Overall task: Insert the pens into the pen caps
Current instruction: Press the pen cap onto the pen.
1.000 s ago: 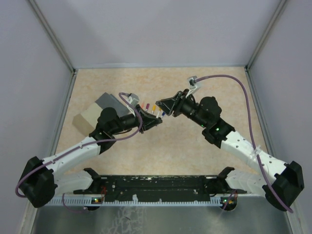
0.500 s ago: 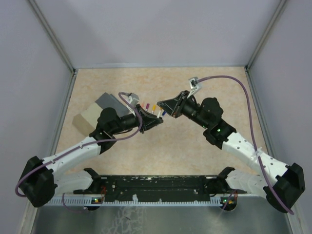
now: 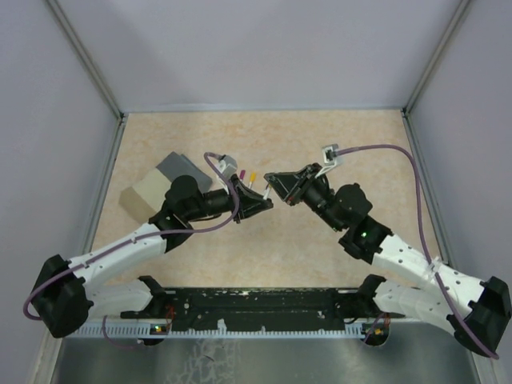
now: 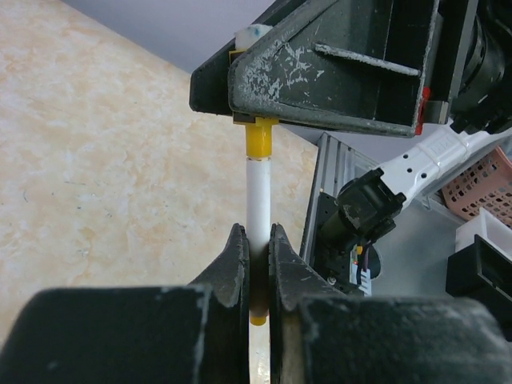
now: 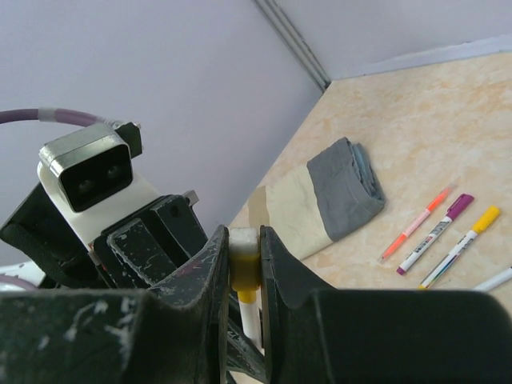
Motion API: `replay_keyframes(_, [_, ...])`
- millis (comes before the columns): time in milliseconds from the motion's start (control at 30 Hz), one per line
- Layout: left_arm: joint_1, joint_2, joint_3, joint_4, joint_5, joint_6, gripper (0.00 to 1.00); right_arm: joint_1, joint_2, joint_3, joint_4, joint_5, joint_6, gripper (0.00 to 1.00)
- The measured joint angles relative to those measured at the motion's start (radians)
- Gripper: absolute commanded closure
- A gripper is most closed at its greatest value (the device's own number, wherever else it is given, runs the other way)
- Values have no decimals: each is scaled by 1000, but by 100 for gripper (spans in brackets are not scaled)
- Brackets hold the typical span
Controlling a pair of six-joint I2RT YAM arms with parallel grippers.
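Observation:
My left gripper (image 4: pixel 256 234) is shut on a white pen barrel (image 4: pixel 258 192) and holds it off the table. The barrel's yellow front end (image 4: pixel 259 138) runs up into the jaws of my right gripper (image 5: pixel 244 240). That gripper is shut on a yellow pen cap (image 5: pixel 244 270) with a white end. The barrel (image 5: pixel 251 318) sticks out below the cap, in line with it. In the top view the two grippers, left (image 3: pixel 256 203) and right (image 3: pixel 274 182), meet tip to tip above the table's middle. The joint itself is hidden by the jaws.
Three capped pens lie side by side on the table: orange (image 5: pixel 416 222), magenta (image 5: pixel 437 232) and yellow (image 5: pixel 462 245). A fourth shows at the frame edge (image 5: pixel 498 278). The beige folded cloth with a grey part (image 3: pixel 158 181) sits behind the left arm.
The right gripper has moved slightly toward the left gripper. The left gripper has edged right. The gap between them has closed and pen and cap are now together.

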Motion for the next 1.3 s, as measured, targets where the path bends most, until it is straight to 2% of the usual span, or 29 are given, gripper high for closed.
replay_keyframes(133, [0,7,0,-8,18,-1,100,69,-8,-54,76,130,2,100])
replay_keyframes(267, [0,26,4,-26,24,-2,100,89,-9,-100,125,192,13,100])
replay_keyframes(467, [-4,39,18,-39,39,-5,100,91,-43,-101,83,217,21,100])
replay_keyframes(600, [-9,46,52,-24,61,-4,100,59,-80,-52,6,169,17,99])
replay_keyframes(700, [-10,47,82,-2,70,3,100,29,-88,20,-58,116,2,84])
replay_keyframes(900, [-7,32,97,49,47,35,100,21,-88,132,-175,52,-39,65])
replay_keyframes(1133, [6,-30,97,80,-14,74,100,21,-140,139,-243,37,-92,58])
replay_keyframes(1233, [6,-40,97,83,-10,85,100,21,-192,122,-237,37,-117,56])
replay_keyframes(1300, [7,-40,97,91,17,95,100,21,-227,86,-230,37,-134,50])
